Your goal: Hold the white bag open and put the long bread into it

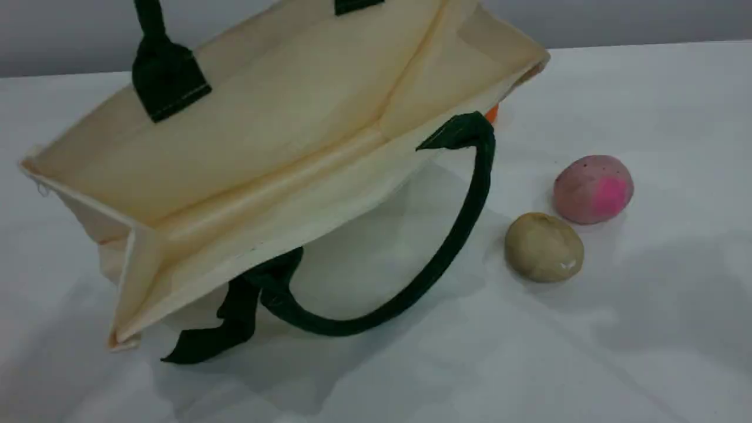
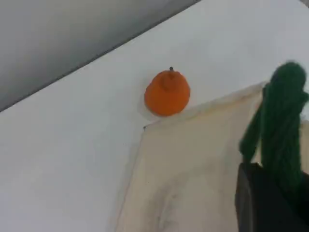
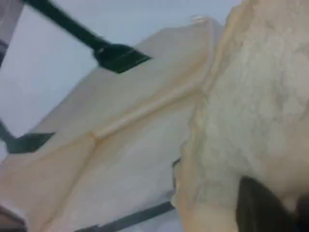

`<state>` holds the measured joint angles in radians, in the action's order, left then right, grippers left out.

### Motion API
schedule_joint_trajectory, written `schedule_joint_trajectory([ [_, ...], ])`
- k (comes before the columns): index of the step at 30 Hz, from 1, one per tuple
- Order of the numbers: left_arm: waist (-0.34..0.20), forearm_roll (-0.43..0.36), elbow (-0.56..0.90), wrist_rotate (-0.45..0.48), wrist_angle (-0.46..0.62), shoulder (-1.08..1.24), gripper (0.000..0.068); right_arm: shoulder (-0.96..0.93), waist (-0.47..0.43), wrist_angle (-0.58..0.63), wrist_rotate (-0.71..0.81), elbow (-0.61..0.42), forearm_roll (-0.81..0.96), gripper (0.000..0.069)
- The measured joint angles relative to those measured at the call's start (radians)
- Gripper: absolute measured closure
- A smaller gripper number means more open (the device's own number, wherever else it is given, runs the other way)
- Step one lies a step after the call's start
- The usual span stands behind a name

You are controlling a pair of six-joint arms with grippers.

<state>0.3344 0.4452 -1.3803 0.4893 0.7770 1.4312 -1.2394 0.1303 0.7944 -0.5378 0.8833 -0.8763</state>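
1. Cream-white canvas tote, the white bag (image 1: 235, 153), sits nearest and fills the left half of the scene. It is tipped so its mouth faces the near side. Only bare lining and the bottom fold show inside, so I judge it empty.
2. White table (image 1: 646, 352) carries the bag's base and the loose foods.
3. Oblong, pale-golden, crusty long bread (image 3: 260, 96) is not in the scene view. The right wrist view shows it pinched in the right gripper (image 3: 260, 208), clenched on the loaf, with the bag's open inside just beyond it.
4. Dark green rope-like near handle (image 1: 477, 176) hangs slack above the table from the near lip. The far handle (image 1: 167, 76) runs up out of view, and the left gripper (image 2: 260, 203) is clenched on that green rope (image 2: 282, 121), lifting the upper lip.
5. For the step in hand, hold the upper lip high and taut so the mouth stays wide. Bring the loaf in end first along the bag's length, clear of the near handle and side folds. Release only once it is well past the rim.
6. Round pink bun (image 1: 593, 189) and round beige-olive bun (image 1: 543, 247) lie close together to the right, apart from the bag.
7. Small orange pear-shaped fruit (image 2: 166, 94) stands just behind the bag's far right corner.
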Motion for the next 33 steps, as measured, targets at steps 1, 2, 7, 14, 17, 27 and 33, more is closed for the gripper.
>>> schedule_joint_trajectory([
  [1, 0.0, 0.001, 0.0, 0.0, -0.001, 0.006, 0.0587, 0.007, 0.0, 0.009, -0.001, 0.0, -0.01, 0.065],
  [2, 0.0, 0.004, 0.0, 0.0, -0.003, 0.011, 0.0587, 0.014, 0.0, 0.017, -0.007, 0.0, -0.022, 0.065],
  [7, 0.0, 0.005, 0.0, 0.0, -0.038, 0.013, 0.0587, 0.023, 0.043, 0.094, -0.067, 0.0, -0.088, 0.065],
  [14, 0.0, 0.004, 0.0, 0.0, -0.031, 0.013, 0.0587, 0.017, 0.22, 0.067, -0.047, 0.0, -0.09, 0.065],
  [17, 0.0, 0.003, -0.003, 0.0, -0.029, 0.012, 0.0587, -0.006, 0.295, 0.035, -0.04, 0.0, -0.092, 0.065],
  [27, 0.0, 0.0, -0.07, -0.004, 0.03, 0.011, 0.0587, -0.164, 0.432, -0.163, -0.04, 0.0, -0.101, 0.065],
  [33, 0.0, 0.0, -0.07, -0.011, 0.028, 0.011, 0.0587, -0.25, 0.432, -0.221, -0.094, 0.0, -0.189, 0.0651],
])
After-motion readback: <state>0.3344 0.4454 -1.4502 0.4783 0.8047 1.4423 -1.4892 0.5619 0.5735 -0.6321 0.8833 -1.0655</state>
